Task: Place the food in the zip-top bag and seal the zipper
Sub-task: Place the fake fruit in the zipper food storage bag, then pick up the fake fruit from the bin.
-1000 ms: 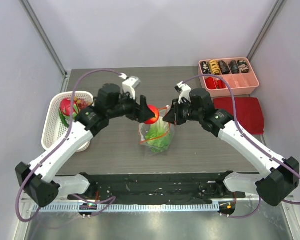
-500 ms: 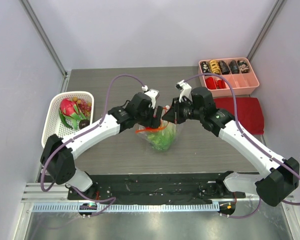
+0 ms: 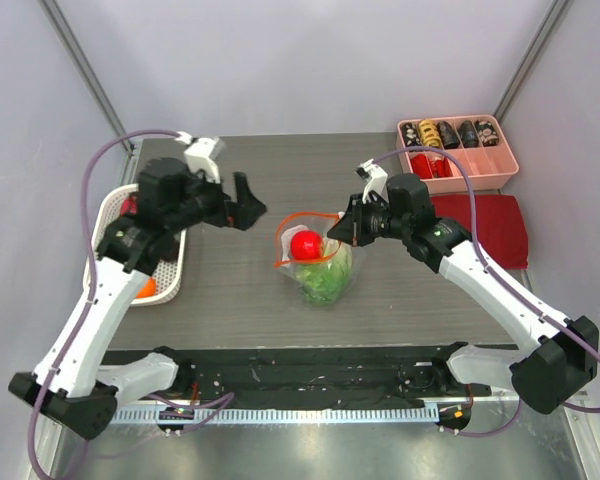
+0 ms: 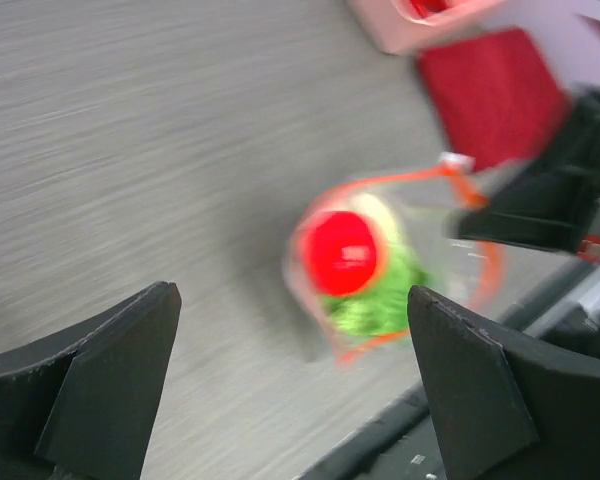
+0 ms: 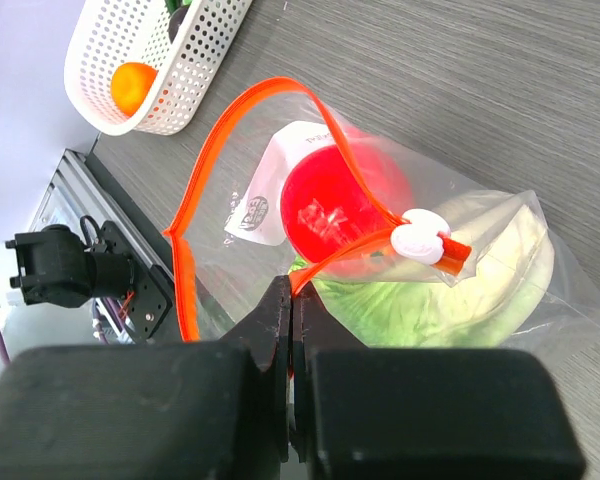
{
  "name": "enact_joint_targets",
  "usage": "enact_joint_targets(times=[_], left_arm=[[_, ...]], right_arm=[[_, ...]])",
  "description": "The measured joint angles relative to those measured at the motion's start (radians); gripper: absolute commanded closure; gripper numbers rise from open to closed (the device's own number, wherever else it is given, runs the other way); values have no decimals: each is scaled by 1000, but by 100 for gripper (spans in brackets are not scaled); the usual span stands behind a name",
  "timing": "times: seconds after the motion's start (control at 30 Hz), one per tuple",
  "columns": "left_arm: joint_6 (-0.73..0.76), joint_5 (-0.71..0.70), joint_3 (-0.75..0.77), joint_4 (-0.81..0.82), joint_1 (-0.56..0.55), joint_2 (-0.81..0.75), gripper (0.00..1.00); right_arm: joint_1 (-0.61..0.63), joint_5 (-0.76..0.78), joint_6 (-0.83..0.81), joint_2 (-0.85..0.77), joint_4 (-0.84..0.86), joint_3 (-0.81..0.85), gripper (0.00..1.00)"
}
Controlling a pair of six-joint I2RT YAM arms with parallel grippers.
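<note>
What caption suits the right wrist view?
Right gripper pinches the zipper; red fruit and lettuce in the open bag, orange fruit in the basket.

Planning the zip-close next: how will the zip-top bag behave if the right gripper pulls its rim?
Probably floppy: the zip-top bag is crinkled thin film, and its orange zipper bows in a loose loop. Likely bottom-heavy: the red fruit and lettuce sit inside, so it may sag from the right gripper pinching the rim. The round fruit could roll inside.

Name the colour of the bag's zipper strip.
The zipper is orange-red, clearest in the right wrist view.
</note>
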Motion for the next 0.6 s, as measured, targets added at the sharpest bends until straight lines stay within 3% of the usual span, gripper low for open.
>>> enact_joint_targets(times=[0.2,0.4,0.5,0.6], left_arm=[[167,124,-8,-193,444,40,5],[305,159,-79,-320,785,171,10],[364,108,-90,-358,883,270,0],[438,47,-134,-363,927,327,0]], right_arm=[[0,-1,-5,-4,0,-4,99],[0,-2,-11,-6,0,-5,99],[0,-2,-18,-6,0,-6,99],[0,-2,-24,-9,0,-6,99]])
